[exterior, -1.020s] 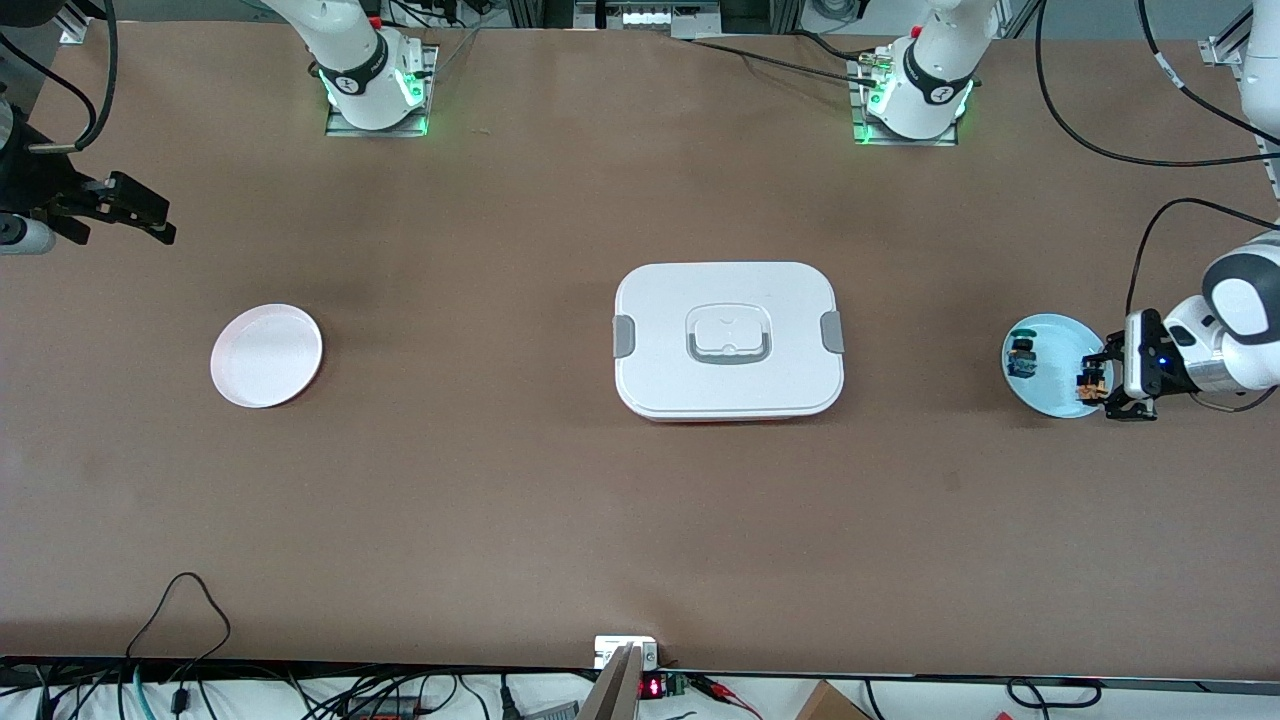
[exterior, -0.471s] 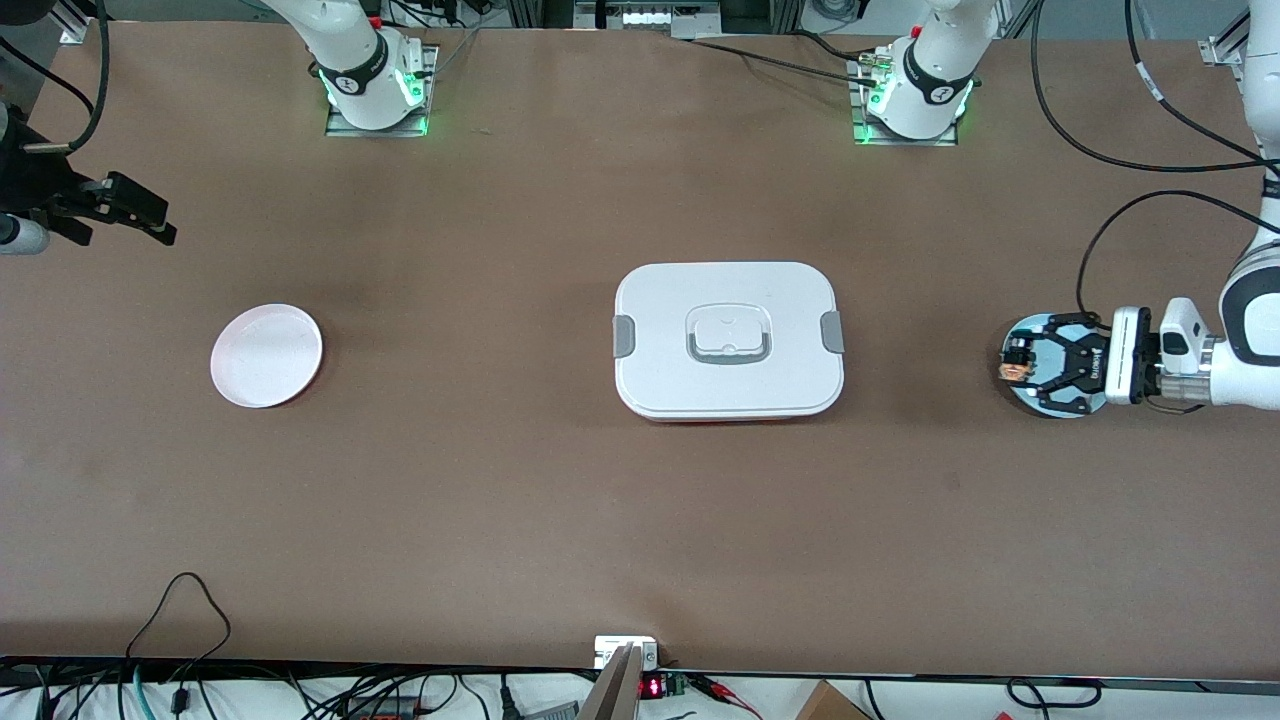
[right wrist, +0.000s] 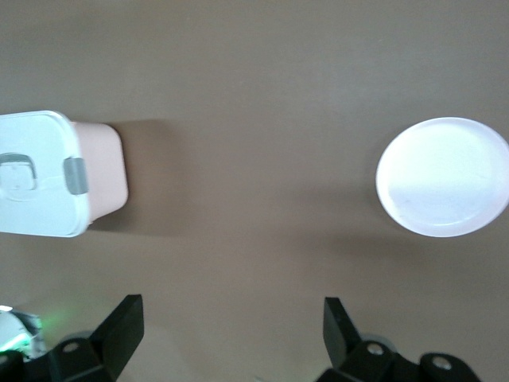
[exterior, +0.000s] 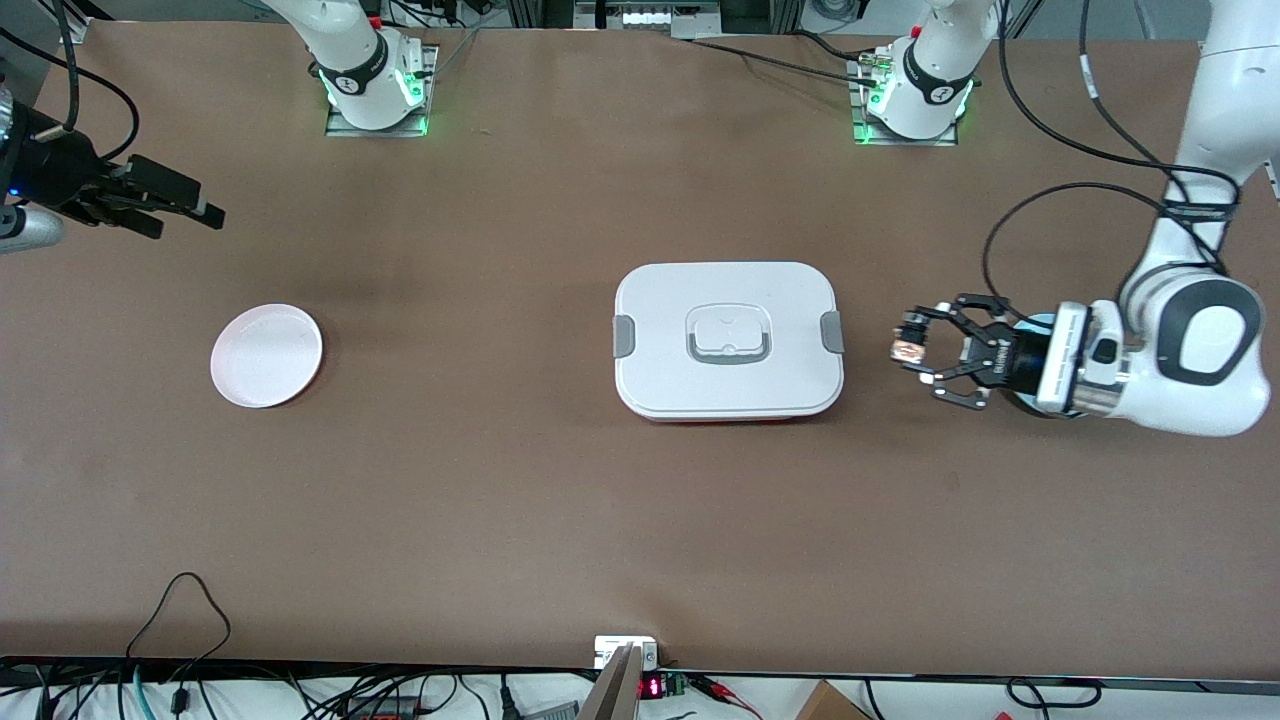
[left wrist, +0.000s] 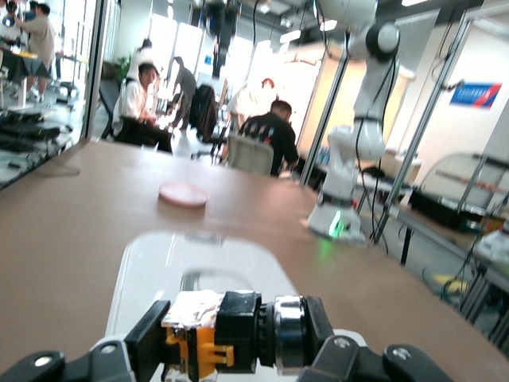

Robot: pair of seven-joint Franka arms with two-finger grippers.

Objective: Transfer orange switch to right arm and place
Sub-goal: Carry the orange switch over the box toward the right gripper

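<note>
Your left gripper [exterior: 915, 352] has its jaws clamped on the orange switch [exterior: 909, 351], aloft over bare bench between the white lidded box [exterior: 728, 340] and the blue dish [exterior: 1035, 325]: pickup done. Handover and placing still to do, prob. on the pink plate [exterior: 266, 355]. Right gripper [exterior: 185, 200] waits w/ jaws wide, empty, above the bench near that plate.

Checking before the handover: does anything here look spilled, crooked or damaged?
Nothing stands out. The left gripper holds the orange switch in the air beside the closed white box. The right gripper is open near its end of the table, and the pink plate lies flat.
</note>
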